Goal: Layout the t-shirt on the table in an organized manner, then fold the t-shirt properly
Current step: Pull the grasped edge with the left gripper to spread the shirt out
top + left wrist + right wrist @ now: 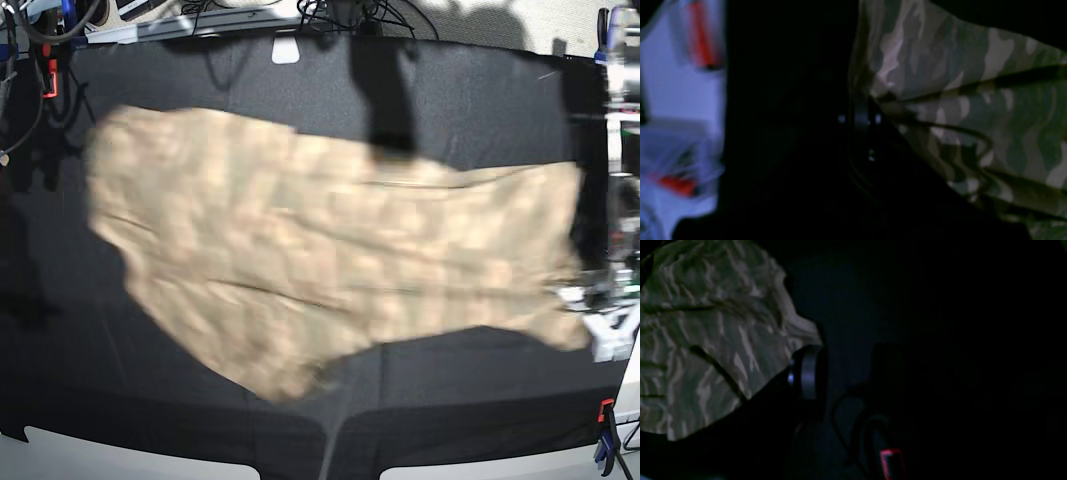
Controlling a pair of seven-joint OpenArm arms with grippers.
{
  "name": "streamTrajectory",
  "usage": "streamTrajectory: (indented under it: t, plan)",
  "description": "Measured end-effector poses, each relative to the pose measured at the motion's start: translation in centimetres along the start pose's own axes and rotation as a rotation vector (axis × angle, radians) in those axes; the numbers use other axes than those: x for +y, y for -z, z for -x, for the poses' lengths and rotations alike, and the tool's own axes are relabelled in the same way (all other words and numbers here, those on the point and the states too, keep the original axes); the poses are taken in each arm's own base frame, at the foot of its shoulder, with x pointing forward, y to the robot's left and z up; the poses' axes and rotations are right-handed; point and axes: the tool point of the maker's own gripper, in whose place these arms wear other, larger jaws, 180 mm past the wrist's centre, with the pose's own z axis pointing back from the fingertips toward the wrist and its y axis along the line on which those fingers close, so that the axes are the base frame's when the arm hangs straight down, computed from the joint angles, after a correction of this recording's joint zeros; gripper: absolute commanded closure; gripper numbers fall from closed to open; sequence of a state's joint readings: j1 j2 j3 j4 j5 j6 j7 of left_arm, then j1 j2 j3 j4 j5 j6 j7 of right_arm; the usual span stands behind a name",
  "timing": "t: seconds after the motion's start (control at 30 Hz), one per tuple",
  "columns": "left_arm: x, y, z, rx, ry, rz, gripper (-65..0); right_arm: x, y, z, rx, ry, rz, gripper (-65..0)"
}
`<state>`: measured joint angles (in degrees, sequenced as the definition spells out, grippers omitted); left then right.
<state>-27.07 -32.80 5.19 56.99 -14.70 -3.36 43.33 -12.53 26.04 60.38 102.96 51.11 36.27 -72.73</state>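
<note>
Camouflage t-shirt (330, 270) spread wide and blurred across the middle of the black table (480, 100), reaching from near one side edge to the other. Left gripper (860, 118) clamped tight on the t-shirt's edge, cloth fanning away from it in the left wrist view. Right gripper (806, 373) dark against a shirt corner, jaws apart; hold on cloth impossible to tell

My t-shirt (330, 270) in tan, beige and olive camouflage, my table (480, 90) matte black, orange clamp (604, 410) at its corner
</note>
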Motion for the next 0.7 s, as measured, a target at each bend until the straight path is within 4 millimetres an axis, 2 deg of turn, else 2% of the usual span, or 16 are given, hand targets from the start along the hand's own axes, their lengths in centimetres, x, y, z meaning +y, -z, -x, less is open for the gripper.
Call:
streamTrajectory:
  t: [0.1,0.33,0.43,0.5,0.63,0.7]
  plan:
    - [-0.2,0.0,0.6,0.029,-0.004,0.007,0.0,1.0,-0.1,-0.8,-0.047,0.015,-0.058,-26.9]
    - [-4.6,0.4,0.7,0.027,-0.058,0.110,0.0,1.7,0.4,-2.2,-0.094,0.023,-0.080,-26.9]
    - [-5.5,0.4,0.7,0.027,-0.059,0.122,-23.0,2.9,1.2,-3.2,-0.115,-0.026,-0.121,-26.9]
    - [-5.6,0.5,0.7,0.027,-0.035,0.108,-31.5,4.3,2.1,-3.6,-0.107,-0.053,-0.162,-26.9]
    - [-3.8,0.6,0.9,0.035,-0.007,0.008,-33.1,6.5,5.3,-3.6,-0.094,-0.107,-0.169,-26.9]
    - [-3.2,0.6,0.9,0.035,-0.011,-0.016,-33.1,6.5,7.9,-2.7,-0.078,-0.111,-0.126,-26.9]
